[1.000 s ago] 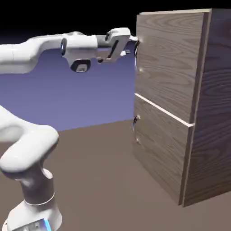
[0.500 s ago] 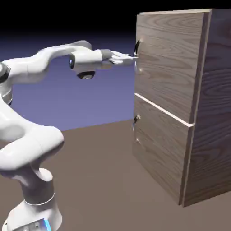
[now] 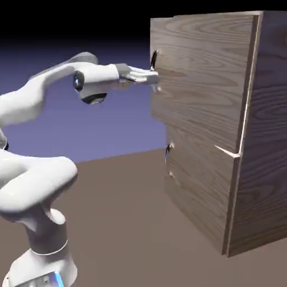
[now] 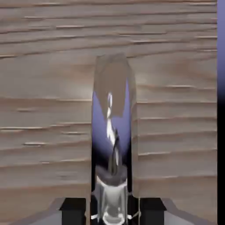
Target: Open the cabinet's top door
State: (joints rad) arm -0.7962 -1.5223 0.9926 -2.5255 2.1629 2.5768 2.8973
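The tall brown wood-grain cabinet (image 3: 264,140) stands at the right of the exterior view. Its top door (image 3: 202,84) is swung partly out, the free edge standing clear of the cabinet front. My gripper (image 3: 153,75) is shut on the small dark curved handle (image 3: 154,58) at that edge. In the hand view the shiny metal handle (image 4: 111,127) runs upright between my grey fingertips (image 4: 73,206), with my gripper (image 4: 112,212) closed around its base. The top door's wood grain (image 4: 44,110) fills the rest of that view.
The shorter lower door (image 3: 196,185) is flush with the cabinet, with its own small handle (image 3: 167,150) near the left edge. The brown table (image 3: 123,224) stretches in front of the cabinet. My arm's base (image 3: 39,263) rises at the lower left.
The top door's free edge has swung out to the exterior view's left, pulled by my gripper on the handle. My hand and forearm have drawn back leftward with it.
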